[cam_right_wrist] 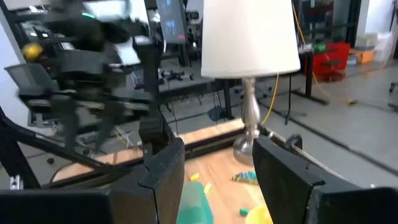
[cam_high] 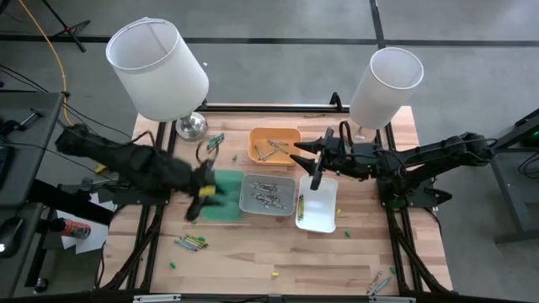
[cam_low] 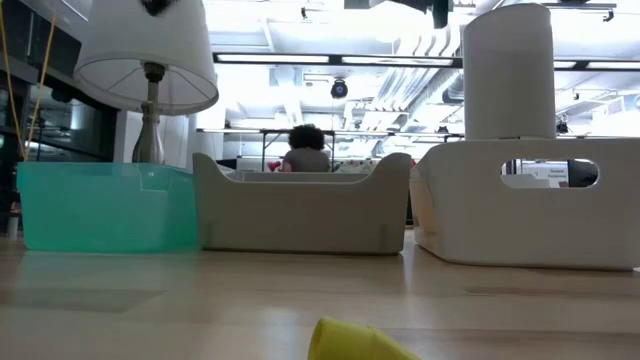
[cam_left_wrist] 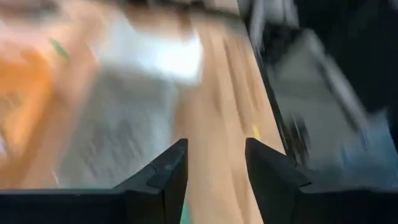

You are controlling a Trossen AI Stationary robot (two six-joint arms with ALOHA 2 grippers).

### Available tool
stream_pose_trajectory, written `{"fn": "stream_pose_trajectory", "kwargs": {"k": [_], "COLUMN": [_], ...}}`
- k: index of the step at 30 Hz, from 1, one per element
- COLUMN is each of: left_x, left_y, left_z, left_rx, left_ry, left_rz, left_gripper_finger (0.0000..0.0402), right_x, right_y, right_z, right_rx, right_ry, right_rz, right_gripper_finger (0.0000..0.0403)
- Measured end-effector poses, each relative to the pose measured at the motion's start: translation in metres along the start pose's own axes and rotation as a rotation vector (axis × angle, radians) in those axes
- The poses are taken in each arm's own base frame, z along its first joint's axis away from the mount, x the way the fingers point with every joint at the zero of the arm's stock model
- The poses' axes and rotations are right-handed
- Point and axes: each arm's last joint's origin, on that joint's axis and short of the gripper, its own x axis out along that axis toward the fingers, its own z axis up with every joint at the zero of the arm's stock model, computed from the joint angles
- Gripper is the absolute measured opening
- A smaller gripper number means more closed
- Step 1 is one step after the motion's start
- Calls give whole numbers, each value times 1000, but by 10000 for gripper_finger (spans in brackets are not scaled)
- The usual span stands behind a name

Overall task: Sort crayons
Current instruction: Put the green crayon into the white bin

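1. My left gripper hangs over the left part of the rectangular green plastic tray, blurred in the high view. In the left wrist view my two dark fingers stand apart with bare wood showing between them — nothing held.
2. My right gripper sits between the rectangular orange plastic tray and the rectangular white plastic tray, just above the white one's far end. In the right wrist view my fingers are spread wide with nothing between them.
3. Crayons, small thin paper-wrapped sticks:
   - a handful inside the orange tray
   - a pile of grey ones in the rectangular grey plastic tray, which sits between the green and white trays
   - a couple of yellowish sticks inside the white tray, along its left side
   - a loose cluster on the wooden table near the front left
   - a few beside the silver base of the left white-shaded table lamp
   - more at the front right corner
   - single bits scattered, one yellow, one green
4. Second white-shaded lamp stands at the right rear of the table.
5. Low view: green, grey and white trays in a row, a yellow blob close to the lens — can't tell what it is. A person sits far back in the room.
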Motion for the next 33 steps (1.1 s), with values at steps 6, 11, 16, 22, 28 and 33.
{"fn": "stream_pose_trajectory", "kwargs": {"k": [6,11,16,22,28,33], "left_x": [7,23,41,60,72,76], "left_y": [-55,-88,-93,-81,-72,-66], "left_z": [-51,-110,-145,-163,-174,-181], "left_rx": [76,169,337,360,297,264], "left_ry": [423,597,625,650,630,645], "left_rz": [-60,-17,128,245,210,190], "left_gripper_finger": [126,122,122,121,121,121], "right_x": [0,0,0,0,0,0], "right_y": [-1,-1,-2,-2,-2,-2], "right_z": [-6,-7,-8,-8,-8,-8], "right_rx": [16,13,10,9,7,7], "right_ry": [60,64,71,74,77,77], "right_rz": [-11,-12,-15,-16,-16,-16], "right_gripper_finger": [183,183,183,183,183,183]}}
